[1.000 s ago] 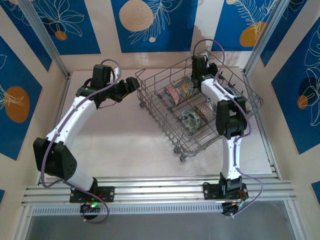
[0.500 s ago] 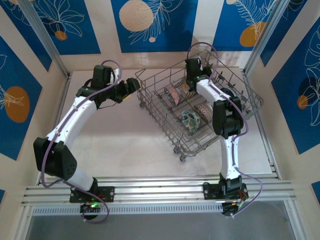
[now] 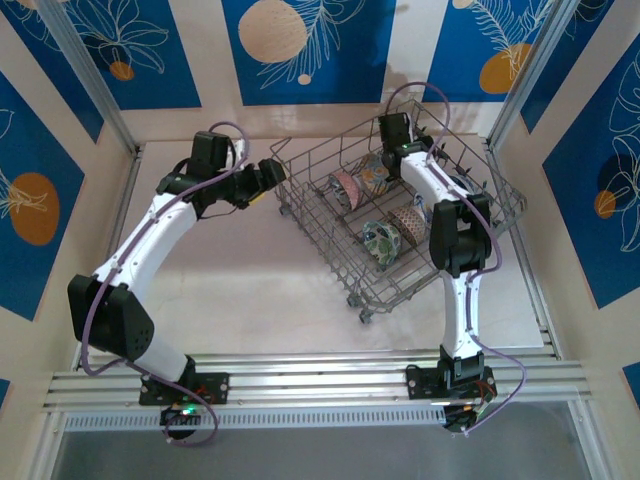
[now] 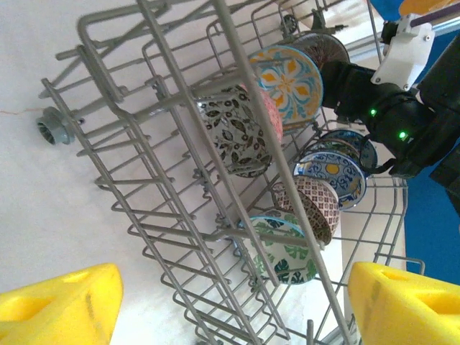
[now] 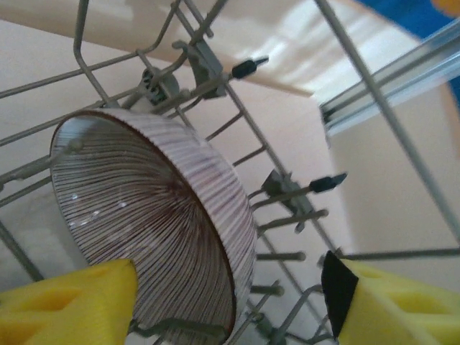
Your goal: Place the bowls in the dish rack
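**Dish rack and bowls.** The dish rack (image 3: pixel 400 287) stands askew on the right half of the table (image 3: pixel 250 280), with one corner toward the near edge. It carries seven bowls (image 3: pixel 380 240), all standing on edge inside it.

- **One row, left wrist view:** a striped bowl (image 4: pixel 325 44), a yellow-and-blue flower bowl (image 4: pixel 291 80) and a brown leaf bowl (image 4: pixel 233 129).
- **Other row, left wrist view:** two blue-rimmed bowls (image 4: pixel 334 176), a pink lattice bowl (image 4: pixel 314 208) and a green leaf bowl (image 4: pixel 284 251).

**Right arm.** The right arm (image 3: pixel 455 235) rises from its base at the table's near edge and folds at an elbow above the rack's right side. Its forearm runs on to the rack's far corner, where the wrist dips inside. The right gripper (image 5: pixel 230 287) has its yellow fingers (image 5: pixel 388 302) spread wide, with the striped bowl between them. That bowl leans in the rack's wires, and its rim is apart from the right-hand finger. Whether the other finger touches the bowl's outer wall cannot be told.

**Left arm.** The left arm (image 3: pixel 150 230) reaches up the left side of the table and bends right at the wrist. This brings the left gripper (image 3: pixel 268 172) just outside the rack's left corner, near a small wheel (image 4: pixel 52 128). Its fingers are spread wide and hold nothing.
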Robot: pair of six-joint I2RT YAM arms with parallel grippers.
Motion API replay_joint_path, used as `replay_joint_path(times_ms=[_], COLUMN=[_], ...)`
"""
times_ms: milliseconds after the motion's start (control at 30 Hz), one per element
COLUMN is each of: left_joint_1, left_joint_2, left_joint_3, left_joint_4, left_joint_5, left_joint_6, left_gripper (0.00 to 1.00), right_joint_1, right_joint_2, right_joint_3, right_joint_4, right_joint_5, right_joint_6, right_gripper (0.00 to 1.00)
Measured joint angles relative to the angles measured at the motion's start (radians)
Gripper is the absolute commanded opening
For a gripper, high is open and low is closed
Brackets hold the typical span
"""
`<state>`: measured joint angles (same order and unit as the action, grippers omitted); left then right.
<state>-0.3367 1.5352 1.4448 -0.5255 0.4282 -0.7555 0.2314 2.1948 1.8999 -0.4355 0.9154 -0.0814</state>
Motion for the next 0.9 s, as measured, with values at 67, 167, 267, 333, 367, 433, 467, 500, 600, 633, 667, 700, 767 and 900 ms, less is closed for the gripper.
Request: replay_joint_path(times_ms=[67,167,267,333,367,433,467,500,600,633,667,700,767,900], left_joint_1=[-0.019,-0.053,-0.088,-0.117,-0.133,-0.169,-0.189,-0.210,-0.263,-0.278,-0.288,-0.298,-0.310,-0.317], left_joint_2=[0.002,0.007,0.011,0.023,0.032,0.059,0.078,0.098,0.158,0.175,0.188,0.200,0.221,0.241], left_joint_3=[0.017,0.048,0.082,0.117,0.138,0.191,0.223,0.254,0.330,0.345,0.352,0.354,0.354,0.369], left_joint_4=[-0.015,-0.035,-0.071,-0.098,-0.117,-0.168,-0.196,-0.224,-0.298,-0.317,-0.331,-0.348,-0.377,-0.381], left_joint_5=[-0.010,-0.033,-0.072,-0.104,-0.124,-0.172,-0.199,-0.225,-0.297,-0.318,-0.332,-0.346,-0.365,-0.378], left_joint_6=[0.003,0.008,0.023,0.033,0.039,0.055,0.061,0.071,0.091,0.097,0.103,0.105,0.108,0.105], left_gripper=[0.82,0.83,0.83,0.83,0.83,0.83,0.83,0.83,0.77,0.75,0.74,0.72,0.68,0.60], right_joint_1=[-0.013,-0.024,-0.028,-0.033,-0.034,-0.038,-0.041,-0.045,-0.058,-0.063,-0.067,-0.071,-0.083,-0.120], right_joint_2=[-0.020,-0.061,-0.105,-0.134,-0.149,-0.180,-0.199,-0.219,-0.279,-0.302,-0.319,-0.337,-0.369,-0.406], right_joint_3=[0.002,0.003,0.003,0.002,0.002,0.000,-0.004,-0.011,-0.043,-0.059,-0.071,-0.084,-0.109,-0.147], right_joint_4=[-0.041,-0.089,-0.120,-0.140,-0.147,-0.160,-0.165,-0.170,-0.187,-0.191,-0.195,-0.202,-0.213,-0.240], right_joint_5=[-0.049,-0.117,-0.166,-0.196,-0.211,-0.238,-0.250,-0.263,-0.296,-0.309,-0.319,-0.330,-0.361,-0.428], right_joint_6=[0.019,0.048,0.064,0.072,0.077,0.089,0.093,0.100,0.118,0.124,0.129,0.135,0.144,0.166], right_gripper=[0.89,0.91,0.93,0.93,0.93,0.94,0.94,0.94,0.94,0.94,0.94,0.94,0.94,0.94])
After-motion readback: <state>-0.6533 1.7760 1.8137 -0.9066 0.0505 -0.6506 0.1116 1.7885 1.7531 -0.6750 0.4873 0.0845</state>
